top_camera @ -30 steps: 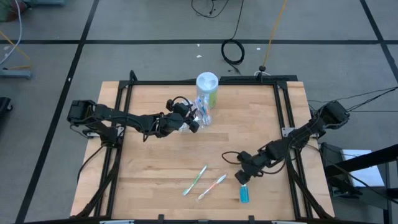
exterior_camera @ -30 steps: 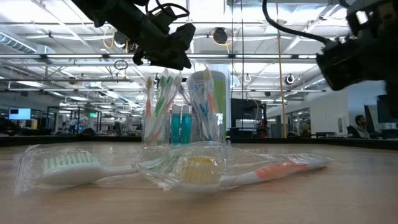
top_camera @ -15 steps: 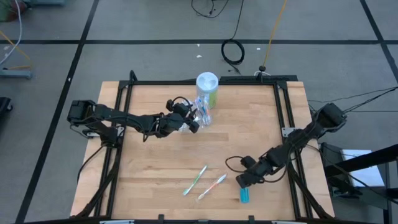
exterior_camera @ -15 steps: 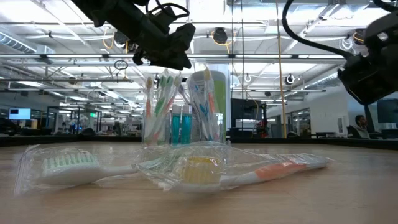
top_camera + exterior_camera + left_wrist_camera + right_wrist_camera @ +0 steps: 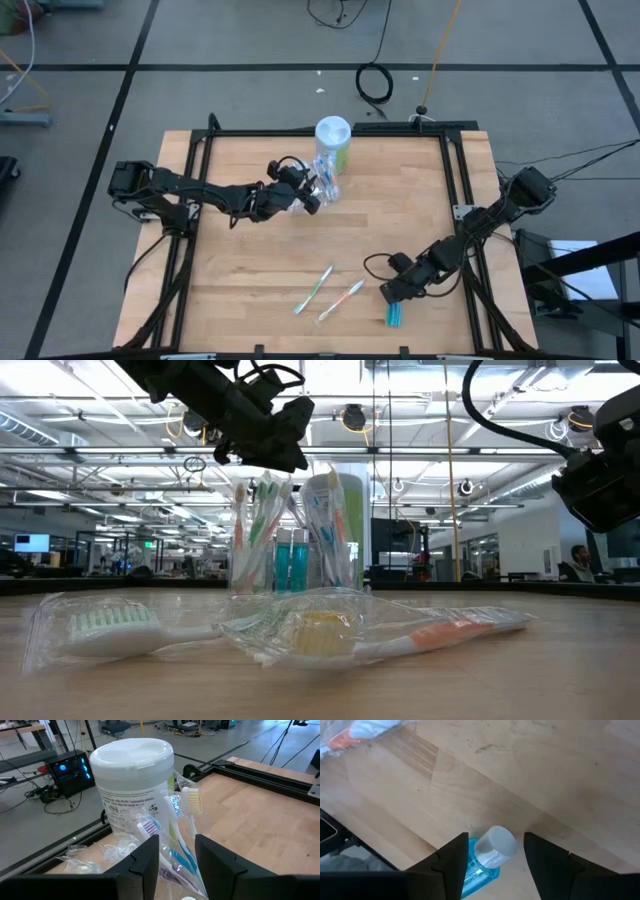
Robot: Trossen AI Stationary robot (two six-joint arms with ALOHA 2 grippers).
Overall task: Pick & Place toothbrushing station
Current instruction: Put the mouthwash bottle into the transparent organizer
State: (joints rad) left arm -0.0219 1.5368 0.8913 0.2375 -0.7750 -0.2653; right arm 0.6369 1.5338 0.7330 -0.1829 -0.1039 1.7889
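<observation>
A clear cup [image 5: 327, 186] at the table's far middle holds several pastel toothbrushes [image 5: 186, 807] and blue tubes [image 5: 291, 560]. My left gripper [image 5: 312, 198] is open just left of it, with its fingers on either side of the wrapped brushes [image 5: 172, 865]. A blue tube with a white cap [image 5: 394, 316] lies on its side near the table's near edge. My right gripper [image 5: 388, 295] is open, low over it, with the cap [image 5: 496, 845] between its fingers. Two wrapped toothbrushes, one green [image 5: 313, 290] and one orange-pink [image 5: 342, 299], lie flat left of the tube. My left gripper has the wrapped toothbrushes [image 5: 170, 832] standing in the cup between its open fingers, coming level from the table's left. I cannot tell whether the fingers touch them.
A white-lidded canister [image 5: 333, 135] stands just behind the cup, against it. A black frame [image 5: 452, 180] runs along the table's edges. Bare wood [image 5: 250, 260] lies between the cup and the two loose toothbrushes.
My right gripper has moved toward the table's near edge and down toward the blue tube, so that its open fingers now stand over the tube's cap end. The tube and the loose toothbrushes have stayed where they were.
</observation>
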